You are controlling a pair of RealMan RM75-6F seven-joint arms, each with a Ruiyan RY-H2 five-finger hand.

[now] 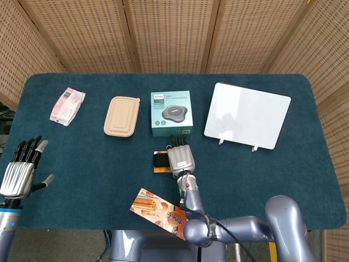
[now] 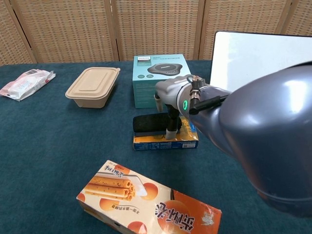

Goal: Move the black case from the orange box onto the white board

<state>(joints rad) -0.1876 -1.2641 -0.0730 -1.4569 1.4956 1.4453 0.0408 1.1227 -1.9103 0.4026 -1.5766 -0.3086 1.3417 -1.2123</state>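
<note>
Right hand (image 1: 180,159) extended forward from a sharply bent arm, back of hand uppermost in the head view, fingers (image 2: 170,127) directed downward in the chest view; whether they grip anything cannot be told; wrist close behind and below the hand. Left hand (image 1: 19,169) raised at the near left, fingers straight and apart, thumb out to its side; empty.

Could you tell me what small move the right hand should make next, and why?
Probably close the fingers around the black case. The right hand sits directly over it, a finger down at its right end, but it lies on the orange box, unlifted, far from the white board.
</note>
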